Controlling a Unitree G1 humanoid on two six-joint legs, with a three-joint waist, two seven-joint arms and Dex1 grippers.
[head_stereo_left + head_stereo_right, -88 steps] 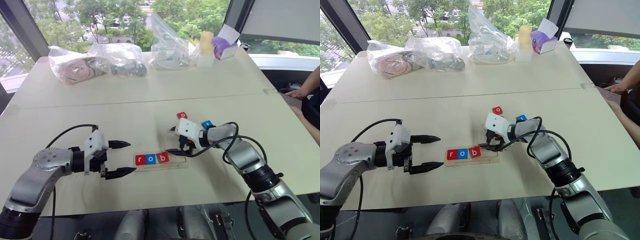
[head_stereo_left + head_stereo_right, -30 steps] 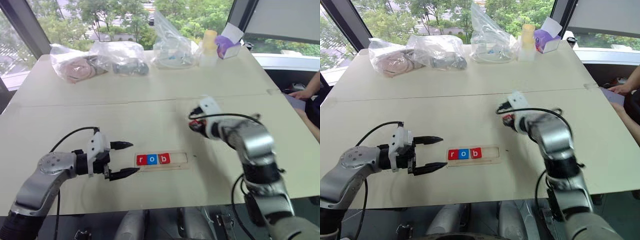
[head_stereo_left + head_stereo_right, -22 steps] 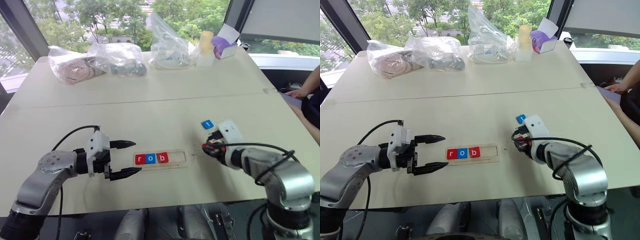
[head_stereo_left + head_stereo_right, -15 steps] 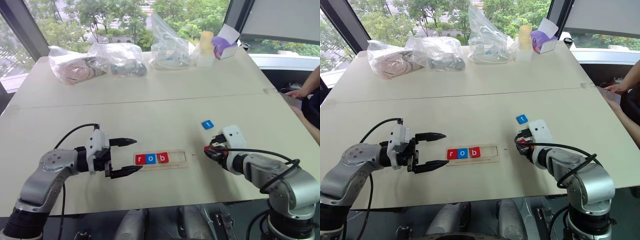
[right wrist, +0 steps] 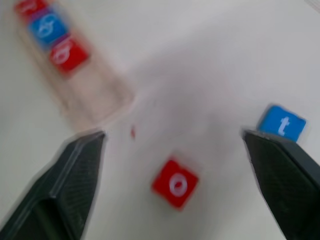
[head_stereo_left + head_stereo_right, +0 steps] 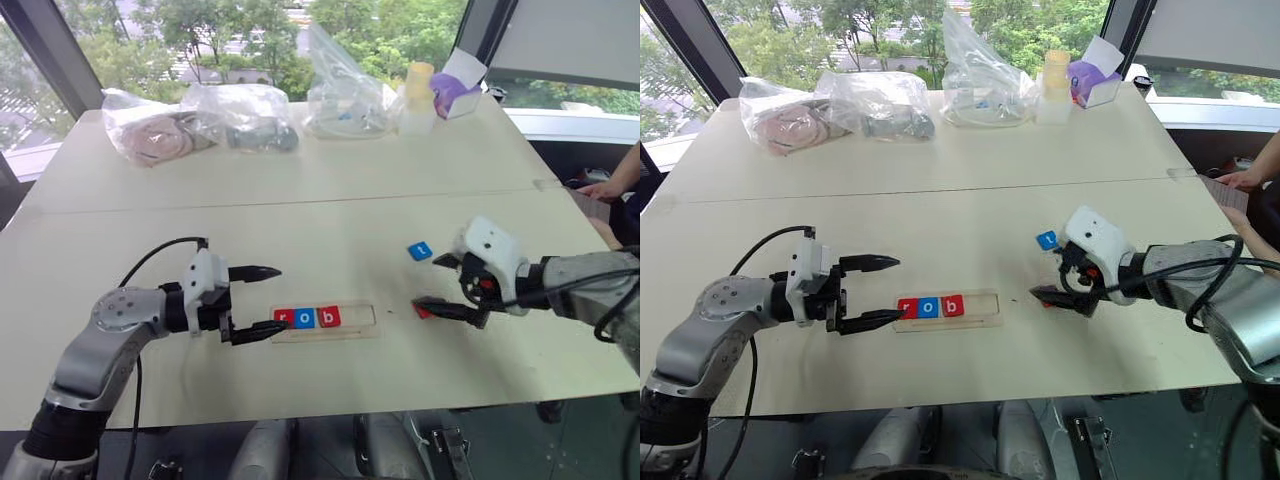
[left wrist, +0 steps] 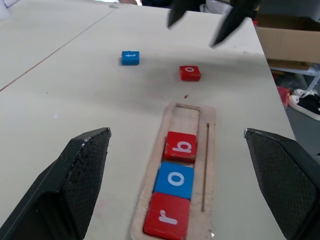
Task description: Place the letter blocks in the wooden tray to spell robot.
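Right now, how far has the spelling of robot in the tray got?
Done: the red r, blue o and red b sit side by side in the wooden tray, filling three slots. In hand: nothing; the right gripper is open above the red o tile lying on the table, and the left gripper is open beside the tray. Left: that o, then the blue t, which lies apart, into the last two slots.
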